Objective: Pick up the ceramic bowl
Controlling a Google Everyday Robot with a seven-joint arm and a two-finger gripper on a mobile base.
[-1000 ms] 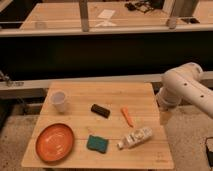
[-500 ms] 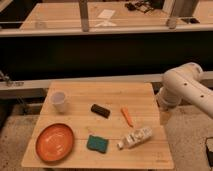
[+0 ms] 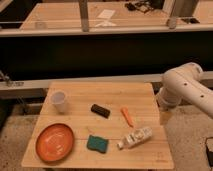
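The ceramic bowl (image 3: 55,142) is a wide, shallow orange dish lying at the front left corner of the wooden table (image 3: 115,95). My white arm reaches in from the right, and the gripper (image 3: 164,118) hangs down just beyond the table's right edge, far from the bowl. It is open and holds nothing.
A small white cup (image 3: 59,101) stands at the table's back left. A black block (image 3: 100,110), an orange carrot-like piece (image 3: 127,116), a green sponge (image 3: 97,143) and a white bottle lying on its side (image 3: 135,138) lie between the bowl and the gripper. A dark counter runs behind the table.
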